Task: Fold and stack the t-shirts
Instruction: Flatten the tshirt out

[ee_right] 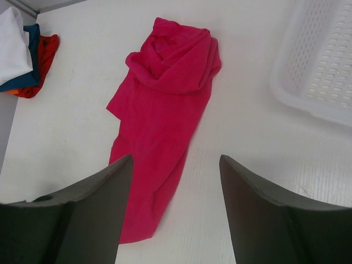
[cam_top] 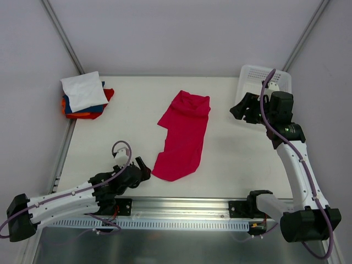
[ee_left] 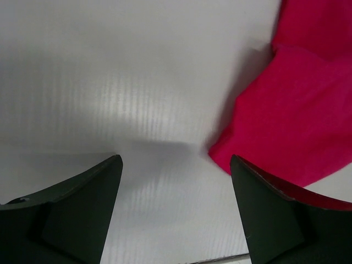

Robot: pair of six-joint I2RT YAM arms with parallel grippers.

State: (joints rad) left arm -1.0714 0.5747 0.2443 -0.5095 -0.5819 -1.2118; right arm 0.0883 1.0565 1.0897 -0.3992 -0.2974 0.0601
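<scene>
The red shirt (cam_top: 184, 135) is laid near the middle of the bench (cam_top: 236, 159), well apart from the stack (cam_top: 83, 96) of folded shirts at the far left corner and from the basket (cam_top: 258, 77) at the far right. It is not yet folded. It is drawn out into a long, narrow strip, rumpled and partly doubled over itself.

The long axis is seen to run from the near edge toward the far edge, leaning a little to the right as it goes. The far end is bunched into thick folds, and the near end lies flatter and tapers to a rounded corner. A flap juts out on the left side partway along. Which end is the collar cannot be told.

The left jaws stand apart with nothing between them, low over the bench, just beside the near corner of the cloth (ee_left: 286, 126). The right jaws are likewise parted and empty, held high by the basket and looking down on the shirt (ee_right: 165, 110).

Spreading is judged to be the step in hand. It would be done well if a single layer were pinched at the near corner, the bunched far end taken by the other arm, and the cloth drawn flat before any crease is made.
</scene>
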